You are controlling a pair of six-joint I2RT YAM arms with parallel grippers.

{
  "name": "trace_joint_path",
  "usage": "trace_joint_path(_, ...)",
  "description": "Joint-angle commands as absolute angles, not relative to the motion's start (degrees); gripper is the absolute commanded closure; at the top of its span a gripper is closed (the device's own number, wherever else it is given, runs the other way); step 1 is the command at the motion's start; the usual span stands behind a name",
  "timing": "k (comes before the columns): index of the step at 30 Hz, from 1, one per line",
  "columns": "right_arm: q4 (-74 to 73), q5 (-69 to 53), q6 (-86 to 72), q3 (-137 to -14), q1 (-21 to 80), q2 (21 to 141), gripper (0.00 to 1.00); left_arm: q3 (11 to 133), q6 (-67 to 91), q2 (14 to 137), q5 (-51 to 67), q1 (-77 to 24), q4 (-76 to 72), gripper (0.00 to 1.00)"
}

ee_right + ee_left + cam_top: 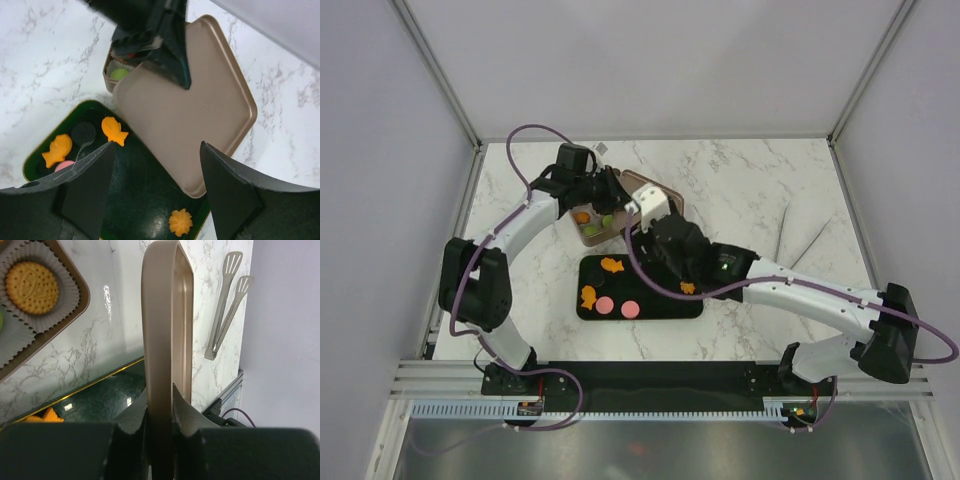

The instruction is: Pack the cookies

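My left gripper (608,195) is shut on the edge of a tan metal lid (160,330) and holds it tilted over the cookie box (590,236); the jaws (160,402) pinch the rim. The box holds paper cups with a round orange cookie (32,287) and a green one (120,74). My right gripper (157,147) is open and empty above the black tray (655,305), just below the lid (200,100). On the tray lie two orange fish cookies (114,131), a black disc (83,133), two pink discs (605,305) and an orange flower cookie (180,222).
Metal tongs (227,305) lie on the marble at the right (805,235). The two arms cross close together over the box and tray. Grey walls close in the table at the back and sides.
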State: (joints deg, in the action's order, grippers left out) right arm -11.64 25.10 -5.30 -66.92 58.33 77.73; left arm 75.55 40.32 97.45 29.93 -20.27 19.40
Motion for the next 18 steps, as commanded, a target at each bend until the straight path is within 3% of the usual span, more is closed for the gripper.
trace_joint_path(1,-7.56,40.57,8.43,-65.74,65.11,80.23,0.23,76.99,41.92,92.99,35.85,-18.2,20.3,0.98)
trace_joint_path(12,-0.89,57.45,21.69,-67.76,72.25,92.71,0.21,73.66,41.92,89.56,39.9,-15.56,21.36,0.97)
trace_joint_path(18,10.72,58.19,31.73,-67.59,70.49,97.99,0.25,71.11,41.75,87.11,41.83,-15.12,21.45,0.96)
